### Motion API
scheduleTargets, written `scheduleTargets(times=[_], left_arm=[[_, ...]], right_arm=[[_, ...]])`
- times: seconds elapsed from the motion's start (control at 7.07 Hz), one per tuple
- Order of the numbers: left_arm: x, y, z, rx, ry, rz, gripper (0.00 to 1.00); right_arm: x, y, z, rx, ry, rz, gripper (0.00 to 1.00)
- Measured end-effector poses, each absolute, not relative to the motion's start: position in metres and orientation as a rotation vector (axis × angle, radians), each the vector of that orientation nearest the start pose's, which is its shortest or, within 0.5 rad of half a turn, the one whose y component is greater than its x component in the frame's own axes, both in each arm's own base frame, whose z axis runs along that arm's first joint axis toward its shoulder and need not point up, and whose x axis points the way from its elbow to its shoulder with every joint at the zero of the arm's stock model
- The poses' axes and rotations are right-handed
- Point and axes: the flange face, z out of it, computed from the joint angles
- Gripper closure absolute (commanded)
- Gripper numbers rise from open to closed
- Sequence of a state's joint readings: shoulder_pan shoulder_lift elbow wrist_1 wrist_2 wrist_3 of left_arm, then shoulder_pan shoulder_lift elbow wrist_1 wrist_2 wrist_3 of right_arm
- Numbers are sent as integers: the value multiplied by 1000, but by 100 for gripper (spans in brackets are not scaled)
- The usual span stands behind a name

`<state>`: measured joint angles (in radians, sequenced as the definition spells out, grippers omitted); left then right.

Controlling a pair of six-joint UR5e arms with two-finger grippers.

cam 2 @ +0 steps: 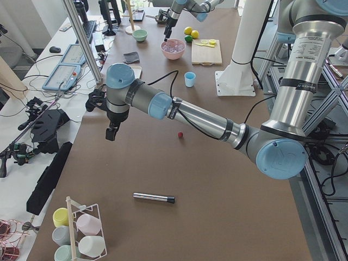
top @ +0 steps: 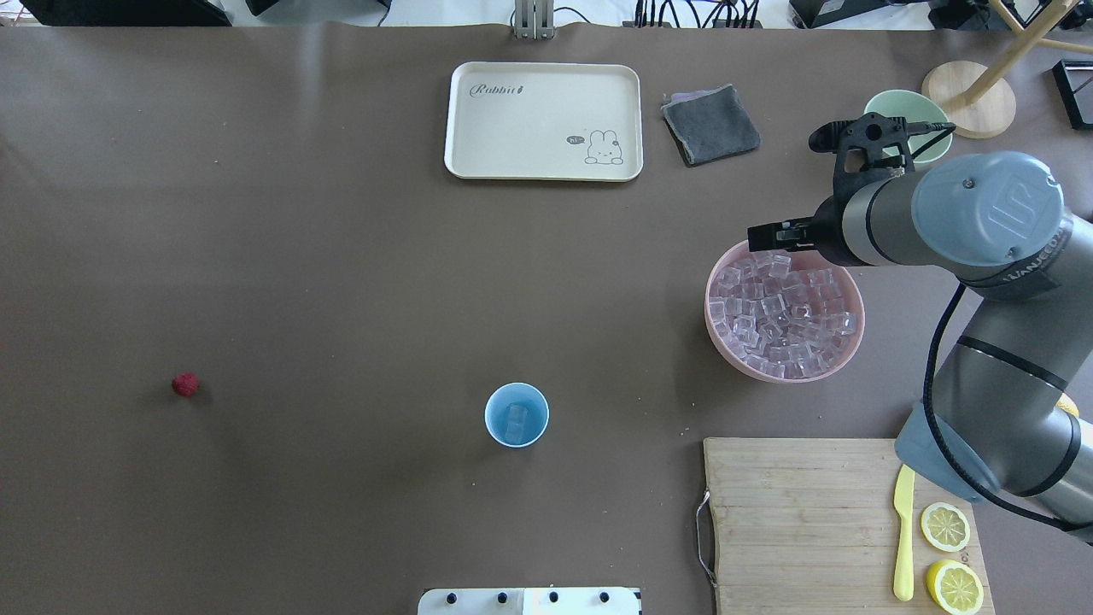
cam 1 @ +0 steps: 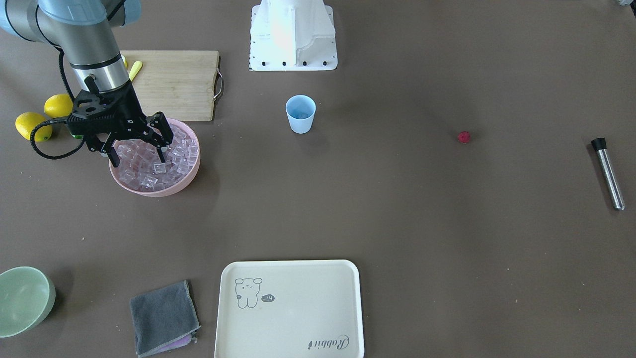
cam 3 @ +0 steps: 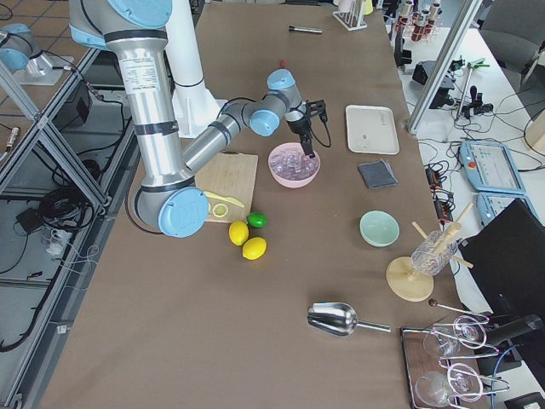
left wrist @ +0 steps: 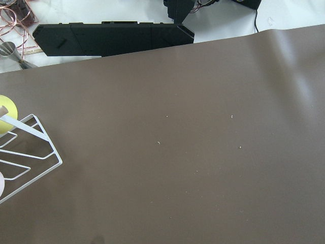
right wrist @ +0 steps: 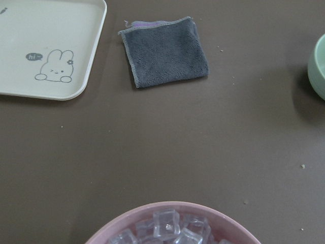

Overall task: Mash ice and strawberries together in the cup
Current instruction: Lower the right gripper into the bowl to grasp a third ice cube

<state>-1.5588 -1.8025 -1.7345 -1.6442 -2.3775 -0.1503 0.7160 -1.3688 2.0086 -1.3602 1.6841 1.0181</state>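
The table covering was a uniform dull brown. The tapered plastic cup, upper centre, was light blue. The small plastic-looking ice cubes were colourless and translucent; the round bowl containing them was pink. The tiny bumpy berry, right of centre, was dark red-pink. The rectangular tray, lower centre, was cream with a grey line-drawn rabbit and grey script. The folded cloth was dark grey, edged purple. The metal rod, far right, was silver with a black end.

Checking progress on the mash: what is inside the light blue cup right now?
The cup holds clear ice at its bottom; the strawberry is not inside. Cube count unclear.
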Motion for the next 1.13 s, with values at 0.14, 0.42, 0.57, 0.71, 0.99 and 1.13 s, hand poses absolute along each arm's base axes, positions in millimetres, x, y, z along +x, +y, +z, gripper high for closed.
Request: scheduleTargets(times=[0.14, 0.42, 0.57, 0.71, 0.99, 1.13], left_arm=[[-51, -579, 436, 385, 823, 71, 1], [-47, -579, 429, 395, 824, 82, 1], [-45, -580, 429, 394, 824, 86, 1], [-43, -580, 428, 394, 825, 91, 1], [-42, -579, 430, 391, 824, 92, 1], [-42, -578, 432, 389, 823, 91, 1]], right_arm=[[-327, -444, 345, 399, -735, 149, 0], [-342, -435, 363, 384, -693, 242, 0], [-351, -430, 366, 380, -680, 271, 0], [-360, -424, 366, 377, -677, 301, 0], [-382, -412, 369, 386, -664, 330, 0], [-389, -408, 372, 390, -656, 341, 0]])
